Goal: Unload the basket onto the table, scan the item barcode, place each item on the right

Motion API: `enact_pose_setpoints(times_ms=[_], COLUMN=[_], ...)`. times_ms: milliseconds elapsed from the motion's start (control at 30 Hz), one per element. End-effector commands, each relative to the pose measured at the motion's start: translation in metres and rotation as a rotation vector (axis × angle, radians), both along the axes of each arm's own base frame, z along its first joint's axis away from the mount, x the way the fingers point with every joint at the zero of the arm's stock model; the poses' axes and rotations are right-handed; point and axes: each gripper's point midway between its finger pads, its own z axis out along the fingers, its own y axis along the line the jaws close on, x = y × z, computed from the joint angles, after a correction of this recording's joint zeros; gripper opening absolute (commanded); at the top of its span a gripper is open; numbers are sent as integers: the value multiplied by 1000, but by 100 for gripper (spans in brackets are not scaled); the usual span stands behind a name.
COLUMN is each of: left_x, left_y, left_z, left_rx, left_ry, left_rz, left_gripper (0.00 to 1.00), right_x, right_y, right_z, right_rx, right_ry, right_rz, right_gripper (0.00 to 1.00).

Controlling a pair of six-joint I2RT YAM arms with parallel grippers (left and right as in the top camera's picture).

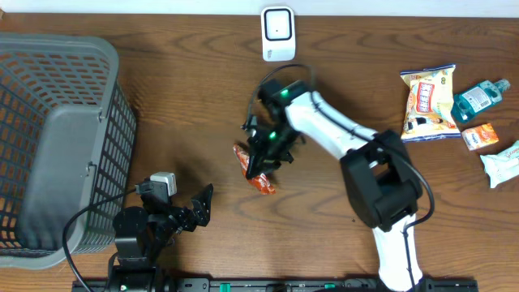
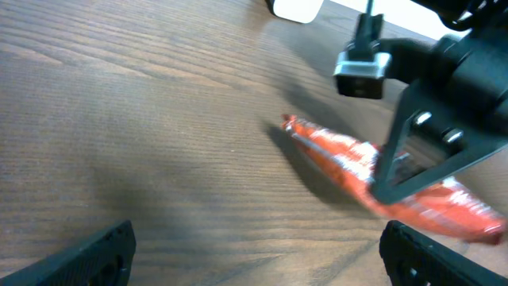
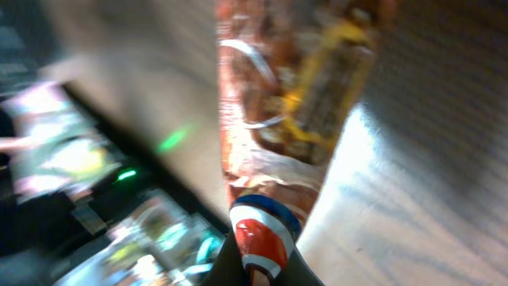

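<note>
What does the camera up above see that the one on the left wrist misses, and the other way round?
Only overhead: the grey basket, the yellow snack bag and the teal bottle. Only left wrist: a low, close look at the crimped end of the red snack packet. Both: that packet, the right gripper shut on it, and the wooden table.
</note>
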Motion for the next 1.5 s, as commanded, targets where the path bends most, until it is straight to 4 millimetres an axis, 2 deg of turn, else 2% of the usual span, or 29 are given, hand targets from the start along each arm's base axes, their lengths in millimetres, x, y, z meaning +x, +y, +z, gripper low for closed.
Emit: enact_pose_setpoints(times_ms=[0, 133, 233, 500, 800, 967, 1167, 1300, 1400, 1467], left_x=[-5, -5, -5, -5, -5, -5, -5, -5, -5, -5], left_y=[-2, -2, -2, -2, -2, -2, -2, -2, -2, -2], left_z=[-11, -11, -11, -11, -11, -11, -11, -11, -11, -11], left_rx=[-12, -12, -12, -12, -12, -12, -12, -12, -12, -12], left_ry=[41, 41, 41, 41, 41, 41, 41, 41, 41, 41], left_rz=[-9, -9, -9, -9, -9, -9, -9, -9, -9, -9], left_gripper=[98, 98, 98, 98, 98, 99, 98, 99, 98, 98], right_x=[-3, -3, -6, -10, -16, -22, -17, -11, 1, 15], right_y=[15, 18, 16, 15, 2, -3, -3, -8, -14, -17], right_z=[64, 101, 109, 116, 114, 122, 125, 125, 129, 136], right_rx=[324, 517, 516, 537, 438, 378, 341, 222, 142, 190], right_ry=[153, 252, 315, 344, 415, 525, 610, 762, 915, 966], right_rz=[-59, -106, -137, -146, -179, -234, -301, -410, -529, -581], right_gripper=[1, 1, 1, 1, 1, 1, 1, 1, 1, 1])
